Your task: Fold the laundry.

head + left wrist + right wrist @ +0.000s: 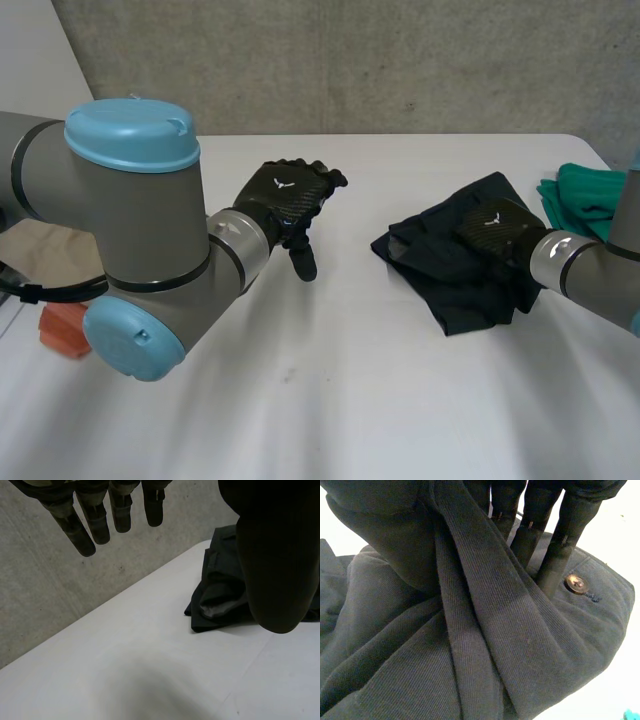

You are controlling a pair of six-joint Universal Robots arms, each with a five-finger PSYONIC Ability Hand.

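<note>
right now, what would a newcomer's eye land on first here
The dark garment lies crumpled on the right of the white table, and the right hand rests on it, pinching up a fold. The left hand hangs open above bare table near the middle. A green cloth lies at the table's right edge.

White emblem [283, 183] on left hand [297, 202] and right hand [503, 232]; no words.

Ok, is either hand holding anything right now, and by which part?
The right hand pinches a raised fold of the dark garment between thumb and fingers, near its button. The left hand holds nothing, open above the table.
</note>
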